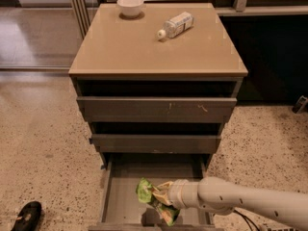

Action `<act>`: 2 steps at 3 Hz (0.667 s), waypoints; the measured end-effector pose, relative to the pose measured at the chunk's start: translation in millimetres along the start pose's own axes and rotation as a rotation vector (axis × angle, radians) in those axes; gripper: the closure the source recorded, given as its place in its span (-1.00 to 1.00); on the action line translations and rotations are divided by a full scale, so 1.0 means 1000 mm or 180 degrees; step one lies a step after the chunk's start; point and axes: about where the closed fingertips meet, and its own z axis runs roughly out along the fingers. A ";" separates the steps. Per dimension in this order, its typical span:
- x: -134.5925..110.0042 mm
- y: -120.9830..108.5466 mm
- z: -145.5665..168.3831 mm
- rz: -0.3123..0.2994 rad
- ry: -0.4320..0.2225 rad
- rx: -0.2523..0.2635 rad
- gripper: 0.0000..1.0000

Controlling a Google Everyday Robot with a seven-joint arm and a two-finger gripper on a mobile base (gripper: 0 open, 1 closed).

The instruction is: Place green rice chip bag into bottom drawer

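Note:
The green rice chip bag (146, 192) is crinkled bright green foil with tan chip pictures. It hangs at the tip of my arm, inside the open bottom drawer (124, 179) and just above its grey floor, casting a shadow below. My gripper (163, 197) reaches in from the right and is shut on the bag's middle; its fingers are mostly in view. The drawer is pulled out toward the camera.
The middle drawer (156, 143) and the scratched top drawer (156, 109) stand slightly out above. A white-labelled bottle (177, 24) and a white bowl (130, 6) rest on the cabinet top. A black shoe (28, 215) lies on the floor at lower left.

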 end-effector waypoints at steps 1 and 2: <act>0.000 0.000 0.000 0.0000 0.0000 0.0000 1.00; 0.017 -0.002 0.023 0.0121 -0.0006 -0.0089 1.00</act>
